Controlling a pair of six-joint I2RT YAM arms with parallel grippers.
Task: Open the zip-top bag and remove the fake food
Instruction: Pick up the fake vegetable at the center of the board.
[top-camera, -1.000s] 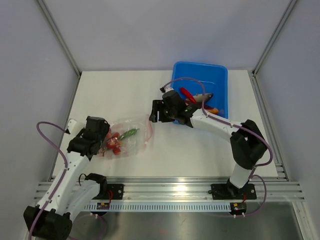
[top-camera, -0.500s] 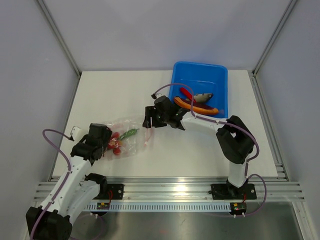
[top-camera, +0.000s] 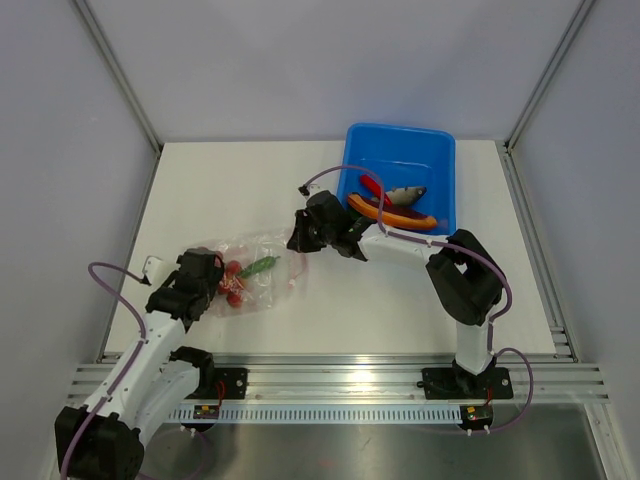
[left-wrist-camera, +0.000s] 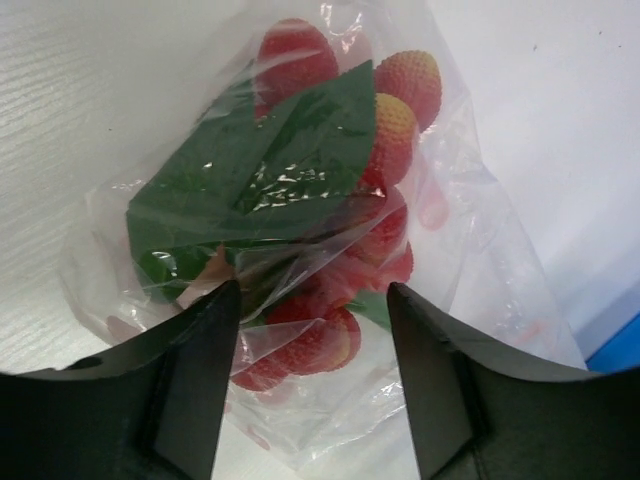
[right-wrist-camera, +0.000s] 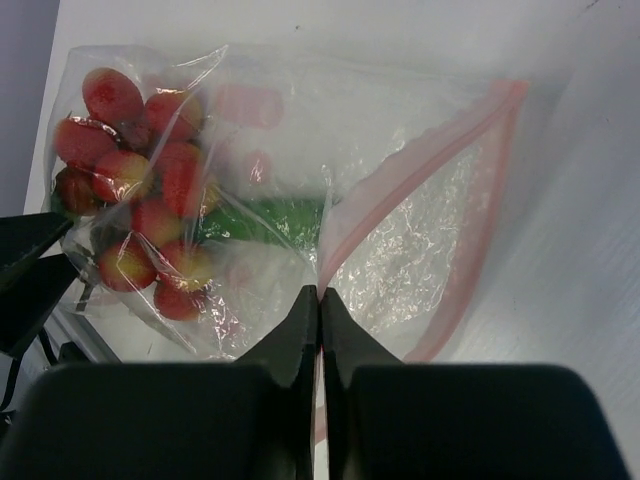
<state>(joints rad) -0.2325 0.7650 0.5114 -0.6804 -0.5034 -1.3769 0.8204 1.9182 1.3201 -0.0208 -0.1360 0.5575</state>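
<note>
Zip-top bag (right-wrist-camera: 400, 250), pink strip (right-wrist-camera: 430, 160) tight between right fingers (right-wrist-camera: 298, 325)

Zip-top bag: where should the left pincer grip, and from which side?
Loose film at the closed end of the zip-top bag, from the left, opposite the zipper strip. Film bunches there around the fruit bunch, and the open left pincer straddles it.

Crinkly glossy plastic zip-top bag (right-wrist-camera: 420, 215), matt white table (top-camera: 230, 190)
</note>
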